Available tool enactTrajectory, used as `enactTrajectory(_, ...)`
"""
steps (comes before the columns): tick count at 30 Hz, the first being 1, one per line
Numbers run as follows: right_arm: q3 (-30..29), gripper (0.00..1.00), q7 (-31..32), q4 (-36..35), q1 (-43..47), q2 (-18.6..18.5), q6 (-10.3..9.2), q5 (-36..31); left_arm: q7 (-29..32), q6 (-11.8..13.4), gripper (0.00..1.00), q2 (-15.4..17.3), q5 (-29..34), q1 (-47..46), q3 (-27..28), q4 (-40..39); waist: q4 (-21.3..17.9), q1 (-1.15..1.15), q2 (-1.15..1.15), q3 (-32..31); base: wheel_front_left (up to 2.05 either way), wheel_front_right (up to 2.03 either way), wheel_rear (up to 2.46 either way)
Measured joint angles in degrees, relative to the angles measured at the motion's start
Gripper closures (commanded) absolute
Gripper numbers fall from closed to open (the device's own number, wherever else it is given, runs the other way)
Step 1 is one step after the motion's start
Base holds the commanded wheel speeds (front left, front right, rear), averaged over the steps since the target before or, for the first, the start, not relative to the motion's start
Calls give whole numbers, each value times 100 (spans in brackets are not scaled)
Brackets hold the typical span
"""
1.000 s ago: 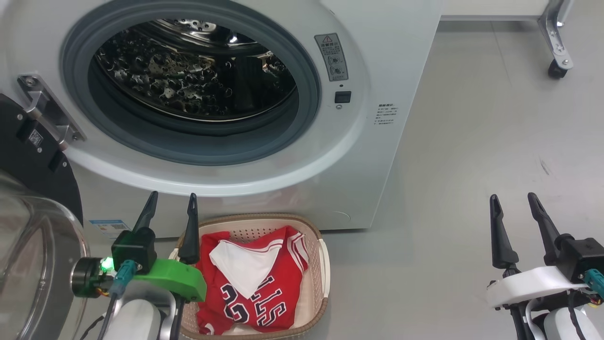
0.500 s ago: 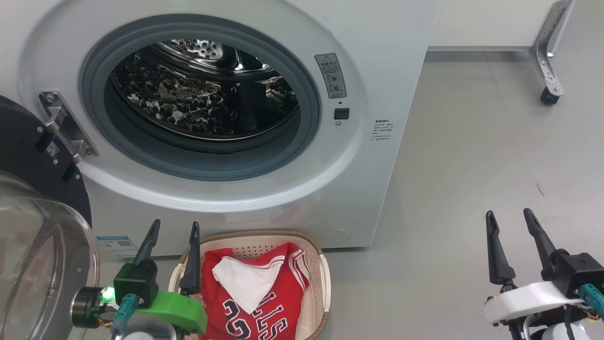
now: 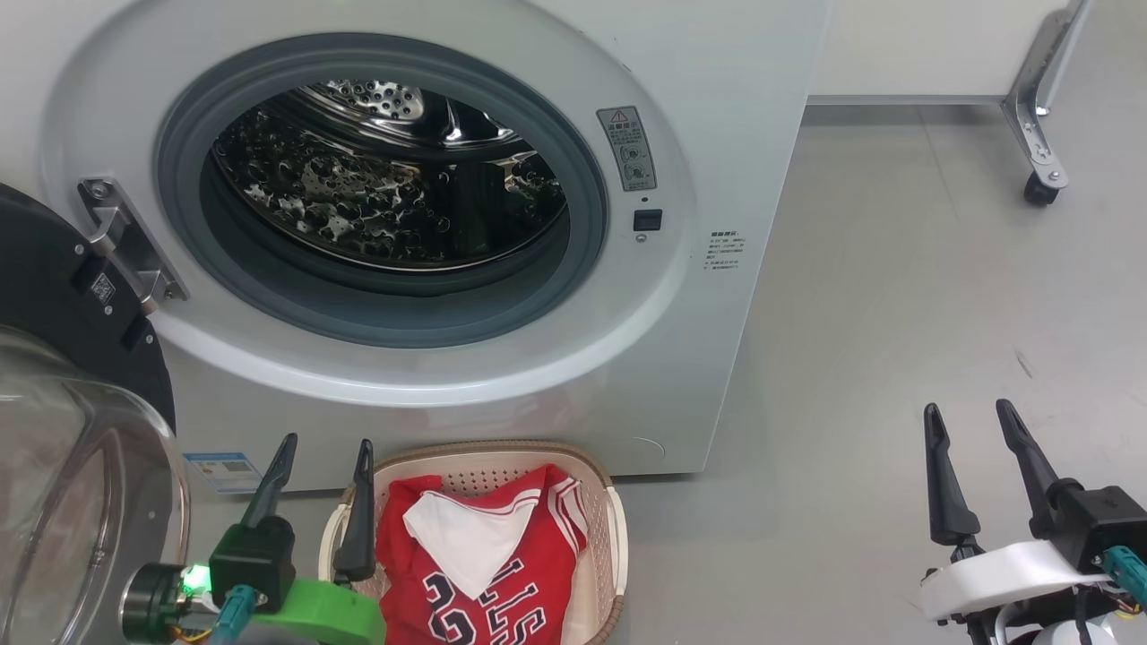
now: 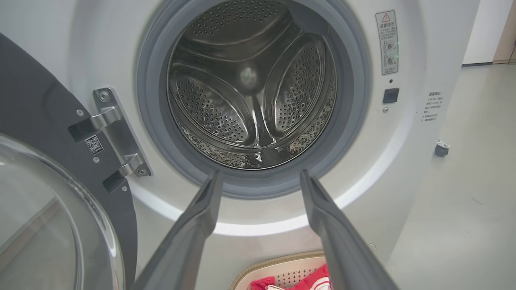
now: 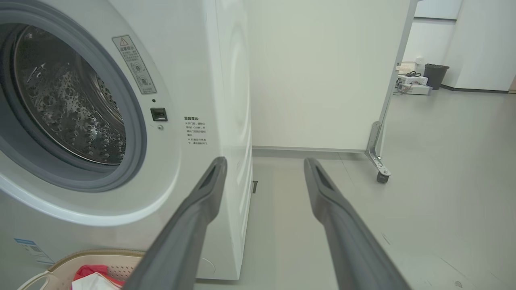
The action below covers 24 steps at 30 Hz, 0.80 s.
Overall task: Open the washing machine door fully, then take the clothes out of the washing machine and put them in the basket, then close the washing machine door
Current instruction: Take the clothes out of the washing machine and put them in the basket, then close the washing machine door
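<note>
Slipped down the head view since a second ago, all of it together, so camera tipping, not things shifting, apart from the left gripper (image 3: 325, 442), sunk a touch further against the basket (image 3: 616, 546). Spread wide and empty, same for the right gripper (image 3: 966, 406) well off to the side. Dropped soft and crumpled into that cream perforated tub with its woven-look rim: the clothes (image 3: 502, 573), red jersey, white lining up. Parked tight under the opening, surely for a short drop. Nothing left in the dimpled steel drum (image 3: 385, 197) behind the grey rubber gasket (image 3: 376, 318). Swung fully out leftward from the washing machine (image 3: 717, 90): the glossy black washing machine door (image 3: 54, 340), bulging clear glass beside the left fingers, handy, likely, for the push shut.
</note>
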Motion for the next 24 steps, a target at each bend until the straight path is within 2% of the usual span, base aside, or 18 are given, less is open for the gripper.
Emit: enactTrajectory(24, 0, 0, 100, -140, 68, 9, -52, 0, 305, 11, 0, 8, 224, 247, 76, -571, 10, 0, 0, 53, 0, 0, 0)
